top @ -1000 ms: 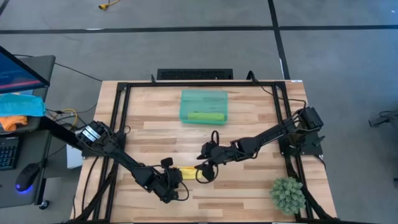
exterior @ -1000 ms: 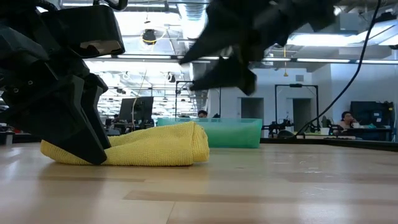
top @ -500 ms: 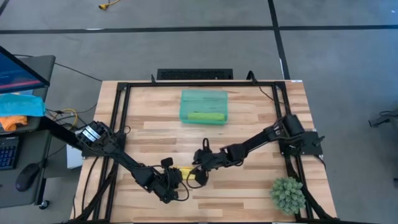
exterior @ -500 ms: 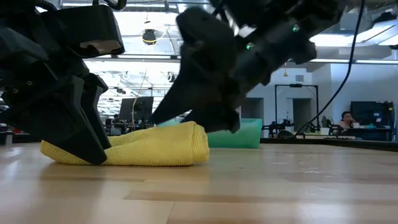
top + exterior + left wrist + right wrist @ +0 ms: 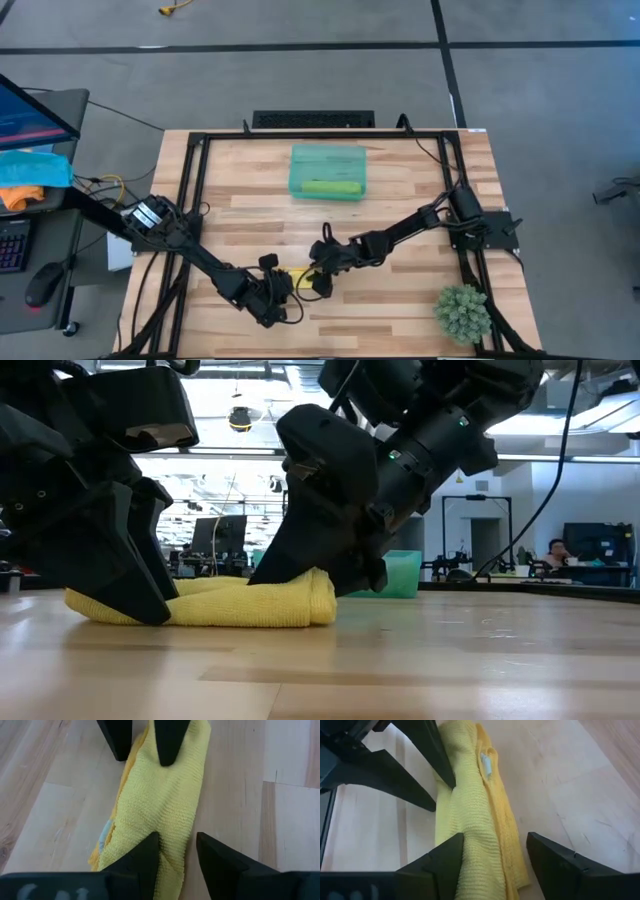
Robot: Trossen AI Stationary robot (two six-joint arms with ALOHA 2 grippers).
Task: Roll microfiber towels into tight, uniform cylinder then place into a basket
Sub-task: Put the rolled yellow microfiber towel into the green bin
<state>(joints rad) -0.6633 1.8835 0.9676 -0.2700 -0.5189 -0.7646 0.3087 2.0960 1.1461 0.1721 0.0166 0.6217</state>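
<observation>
The yellow towel (image 5: 299, 277) lies rolled into a loose, rather flattened cylinder on the table (image 5: 400, 190), near the front edge and a little left of centre, well apart from the basket (image 5: 327, 171) at roughly 12 o'clock from it. The basket already holds the lime green towel (image 5: 331, 187), rolled. I judge the yellow cloth light, soft and limp: it will sag and unwind unless it is pinched across the whole thickness of the roll, and its open edge, where a small white label shows in the right wrist view, looks the likeliest part to spring loose. The best hold seems to be at both ends together, squeezing across the roll.

The left gripper (image 5: 283, 287) sits at the roll's 9 o'clock end. Its fingers (image 5: 145, 855) are partly parted and straddle that end, one tip pressed into the cloth and the other on the wood just beside it; whether they truly pinch the cloth I cannot tell.

The right gripper (image 5: 314, 279) is at the 3 o'clock end, jaws spread wide, with the roll lying between its fingers (image 5: 445, 862); one touches the cloth's side, the other stands clear of it, so nothing is clamped yet
</observation>
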